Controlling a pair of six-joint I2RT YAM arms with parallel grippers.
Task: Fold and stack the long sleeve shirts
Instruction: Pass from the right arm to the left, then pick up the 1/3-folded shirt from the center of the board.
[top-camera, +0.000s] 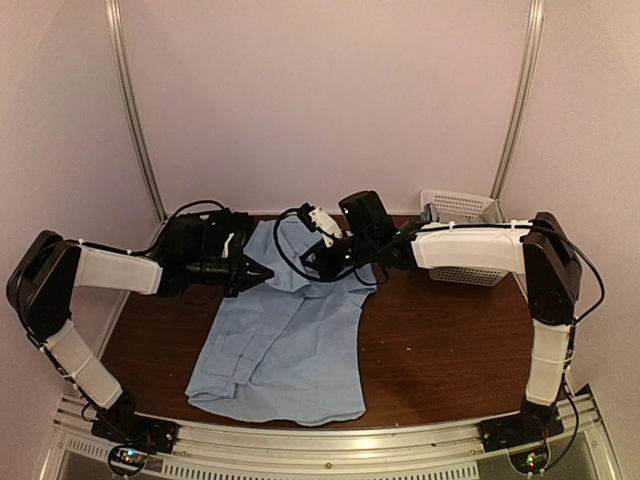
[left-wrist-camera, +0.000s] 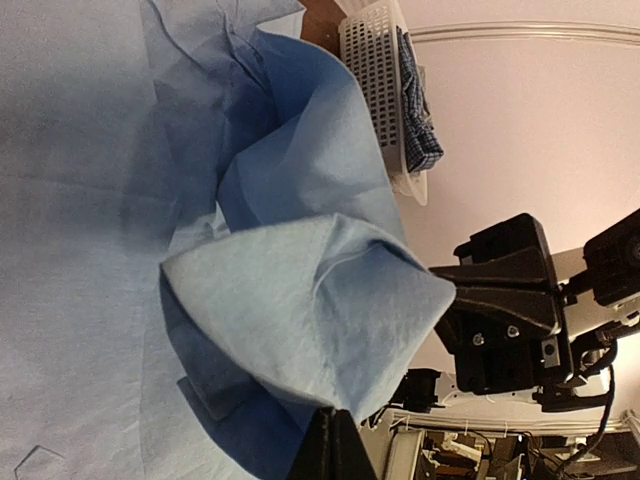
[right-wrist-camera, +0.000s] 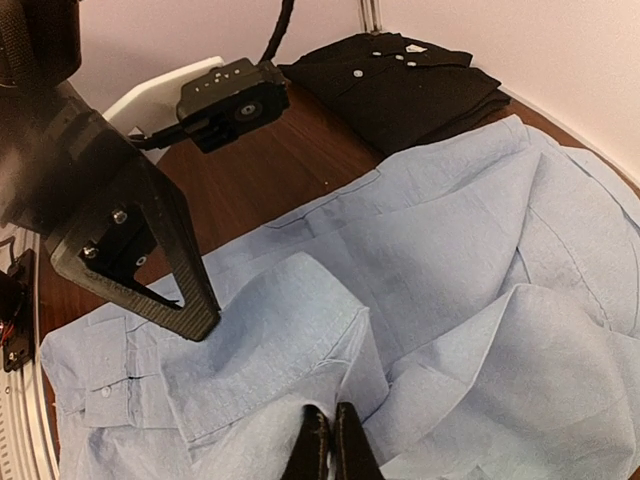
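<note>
The light blue shirt (top-camera: 290, 340) lies spread on the brown table, its far end lifted and bunched between both grippers. My left gripper (top-camera: 262, 272) is shut on a raised fold of it; in the left wrist view the closed fingers (left-wrist-camera: 335, 445) pinch the blue cloth (left-wrist-camera: 300, 300). My right gripper (top-camera: 320, 262) is shut on a neighbouring fold; in the right wrist view the closed fingers (right-wrist-camera: 330, 445) pinch the blue cloth (right-wrist-camera: 280, 330). The black shirt (right-wrist-camera: 400, 80) lies folded at the table's far left corner, mostly hidden behind my left arm in the top view.
A white lattice basket (top-camera: 462, 208) stands at the back right and holds a dark checked cloth (left-wrist-camera: 420, 110). Walls close in at the back and on both sides. Bare brown table (top-camera: 450, 350) shows to the right of the blue shirt.
</note>
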